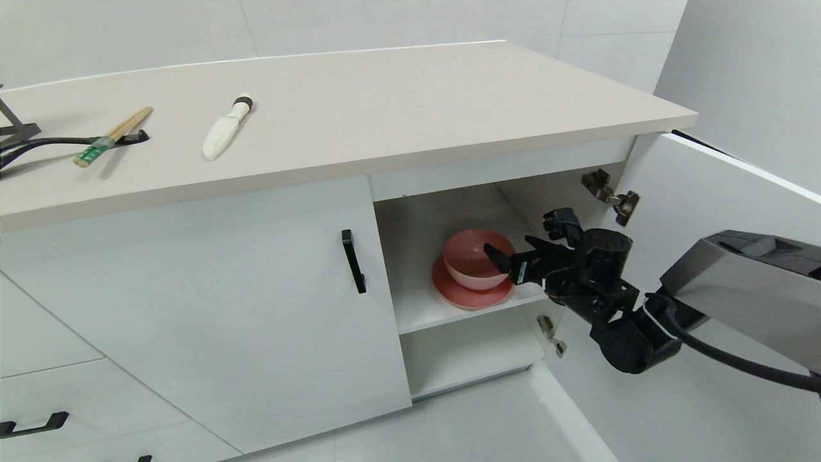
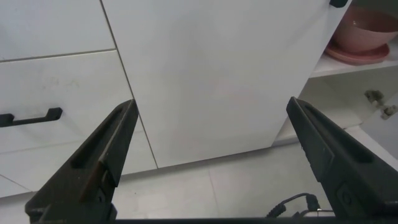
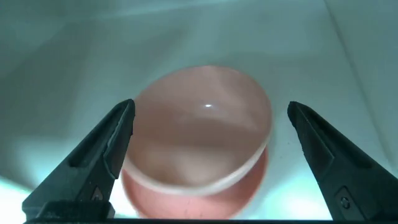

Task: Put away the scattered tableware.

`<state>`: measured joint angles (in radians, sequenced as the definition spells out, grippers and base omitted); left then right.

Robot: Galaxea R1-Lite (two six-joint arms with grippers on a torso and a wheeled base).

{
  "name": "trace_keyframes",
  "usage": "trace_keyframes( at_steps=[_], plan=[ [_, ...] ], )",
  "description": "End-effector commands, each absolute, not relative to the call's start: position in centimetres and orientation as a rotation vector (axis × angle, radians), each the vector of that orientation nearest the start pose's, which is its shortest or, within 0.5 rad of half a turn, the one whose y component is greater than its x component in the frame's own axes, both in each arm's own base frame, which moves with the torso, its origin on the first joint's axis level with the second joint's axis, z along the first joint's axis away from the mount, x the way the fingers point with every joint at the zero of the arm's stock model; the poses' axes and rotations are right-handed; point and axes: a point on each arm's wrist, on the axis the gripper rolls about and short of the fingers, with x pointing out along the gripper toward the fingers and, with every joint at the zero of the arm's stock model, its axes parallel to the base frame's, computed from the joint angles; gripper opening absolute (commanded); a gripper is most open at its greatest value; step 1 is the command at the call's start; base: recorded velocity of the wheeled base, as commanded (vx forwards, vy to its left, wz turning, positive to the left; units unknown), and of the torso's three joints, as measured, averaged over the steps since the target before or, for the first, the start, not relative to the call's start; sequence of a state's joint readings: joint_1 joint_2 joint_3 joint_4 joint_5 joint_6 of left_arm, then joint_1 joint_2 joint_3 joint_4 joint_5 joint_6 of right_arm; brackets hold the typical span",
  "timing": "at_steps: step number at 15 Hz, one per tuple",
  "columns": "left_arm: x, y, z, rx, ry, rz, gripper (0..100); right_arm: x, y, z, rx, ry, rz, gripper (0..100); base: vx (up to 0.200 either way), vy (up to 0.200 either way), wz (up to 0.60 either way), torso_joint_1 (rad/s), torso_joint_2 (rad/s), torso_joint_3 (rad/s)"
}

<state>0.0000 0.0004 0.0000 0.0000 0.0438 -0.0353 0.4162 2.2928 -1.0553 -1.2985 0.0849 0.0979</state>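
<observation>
A pink bowl (image 1: 478, 256) sits on a pink plate (image 1: 471, 292) on the shelf inside the open cabinet. My right gripper (image 1: 523, 247) hovers open just in front of the bowl (image 3: 199, 130), fingers either side of it and apart from it; the plate (image 3: 249, 193) peeks out underneath. On the counter lie wooden chopsticks (image 1: 112, 136) and a white utensil with a black band (image 1: 226, 128). My left gripper (image 2: 211, 106) hangs open and empty low before the closed cabinet door, with the bowl (image 2: 364, 28) and plate (image 2: 357, 55) farther off.
The cabinet's right door (image 1: 705, 192) is swung wide open beside my right arm. The left door is closed, with a black handle (image 1: 354, 261). Black cables (image 1: 25, 144) lie at the counter's left end. Drawers with black handles (image 1: 32, 425) are lower left.
</observation>
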Motion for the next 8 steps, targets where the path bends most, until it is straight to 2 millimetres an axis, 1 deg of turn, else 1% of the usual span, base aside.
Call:
trace_keyframes(
  at_steps=[1,4,6,8],
  plan=[
    [-2.3,0.1,7.5,-0.037,-0.001,0.044,100,35.0,17.5,12.1,0.073,-0.097,0.547,100,0.0,0.0,0.0,0.0,0.0,0.0],
    [-2.3,0.1,7.5,-0.031,-0.001,0.043,100,29.4,16.4,14.2,-0.015,-0.152,0.577,100,0.0,0.0,0.0,0.0,0.0,0.0],
    [-2.3,0.1,7.5,-0.034,-0.001,0.043,100,24.2,13.6,15.8,-0.05,-0.171,0.578,100,0.0,0.0,0.0,0.0,0.0,0.0],
    [-2.3,0.1,7.6,-0.029,-0.002,0.048,100,19.8,10.4,16.9,-0.05,-0.192,0.551,100,0.0,0.0,0.0,0.0,0.0,0.0]
  ],
)
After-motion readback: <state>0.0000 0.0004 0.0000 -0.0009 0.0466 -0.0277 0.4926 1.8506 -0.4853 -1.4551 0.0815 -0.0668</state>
